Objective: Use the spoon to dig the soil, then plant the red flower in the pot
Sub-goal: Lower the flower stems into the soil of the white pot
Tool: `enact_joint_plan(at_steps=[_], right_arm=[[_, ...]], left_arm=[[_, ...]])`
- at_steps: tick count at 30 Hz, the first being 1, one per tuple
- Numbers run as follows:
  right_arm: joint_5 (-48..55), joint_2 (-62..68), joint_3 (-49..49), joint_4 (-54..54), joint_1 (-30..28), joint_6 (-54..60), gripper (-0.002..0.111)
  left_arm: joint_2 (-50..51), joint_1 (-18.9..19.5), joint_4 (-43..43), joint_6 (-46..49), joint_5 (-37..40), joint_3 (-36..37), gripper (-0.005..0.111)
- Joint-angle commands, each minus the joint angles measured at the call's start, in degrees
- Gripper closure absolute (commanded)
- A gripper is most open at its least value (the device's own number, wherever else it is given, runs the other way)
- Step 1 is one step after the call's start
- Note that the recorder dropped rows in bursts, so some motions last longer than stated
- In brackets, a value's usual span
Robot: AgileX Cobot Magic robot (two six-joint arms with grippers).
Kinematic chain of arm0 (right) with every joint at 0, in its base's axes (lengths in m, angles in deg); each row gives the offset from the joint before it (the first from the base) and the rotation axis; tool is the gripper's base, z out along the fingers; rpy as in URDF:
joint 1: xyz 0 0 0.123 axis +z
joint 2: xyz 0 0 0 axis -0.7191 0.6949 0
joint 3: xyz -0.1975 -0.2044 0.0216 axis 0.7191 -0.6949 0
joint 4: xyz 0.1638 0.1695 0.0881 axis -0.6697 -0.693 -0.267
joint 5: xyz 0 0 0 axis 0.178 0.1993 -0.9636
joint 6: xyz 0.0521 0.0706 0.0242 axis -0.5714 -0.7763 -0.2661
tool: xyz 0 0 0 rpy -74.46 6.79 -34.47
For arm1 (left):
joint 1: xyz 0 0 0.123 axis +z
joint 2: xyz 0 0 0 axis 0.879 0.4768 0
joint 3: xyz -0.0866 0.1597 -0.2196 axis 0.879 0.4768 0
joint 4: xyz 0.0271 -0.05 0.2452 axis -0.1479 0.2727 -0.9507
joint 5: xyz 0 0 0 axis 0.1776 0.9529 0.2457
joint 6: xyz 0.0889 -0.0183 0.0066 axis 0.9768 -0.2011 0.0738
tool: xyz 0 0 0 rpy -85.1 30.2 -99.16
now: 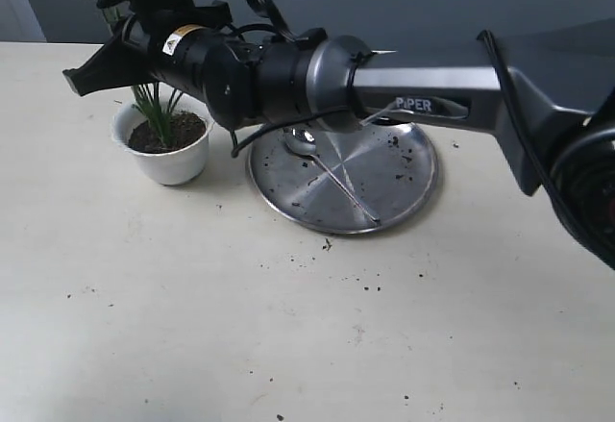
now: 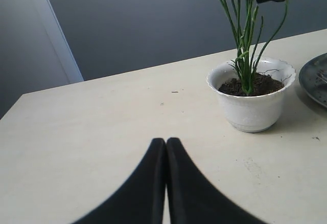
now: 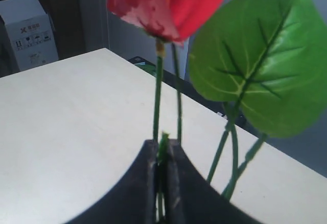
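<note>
My right gripper [image 1: 82, 76] reaches across to the left and hovers just above the white scalloped pot [image 1: 163, 148]. It [image 3: 163, 145] is shut on the thin green stems [image 3: 157, 101] of the red flower [image 3: 158, 2], whose broad green leaf [image 3: 260, 66] hangs beside it. The stems' lower ends [image 2: 245, 45] stand in the dark soil [image 2: 250, 85] inside the pot [image 2: 250, 101]. The spoon [image 1: 332, 174] lies on the steel plate [image 1: 413, 186]. My left gripper [image 2: 166, 143] is shut and empty, well above the table, a short way from the pot.
Crumbs of soil are scattered on the plate and on the table in front of it [image 1: 327, 245]. The right forearm [image 1: 423, 90] spans the back of the table above the plate. A white box [image 3: 28, 30] stands beyond the table's far edge.
</note>
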Motion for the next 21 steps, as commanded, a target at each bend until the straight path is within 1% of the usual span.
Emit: enact_joint_plan(at_steps=[1,21], right_arm=[[2.8,0.6,-3.5,-1.2,0.0,-0.6,0.108],[6.2,0.6,-4.6,-4.0,0.7,-1.3,0.108]], left_arm=[[-0.2,-0.1,0.5,-0.3,-0.5,0.1,0.106],[-0.2,-0.1,0.5,-0.3,-0.5,0.1,0.106]])
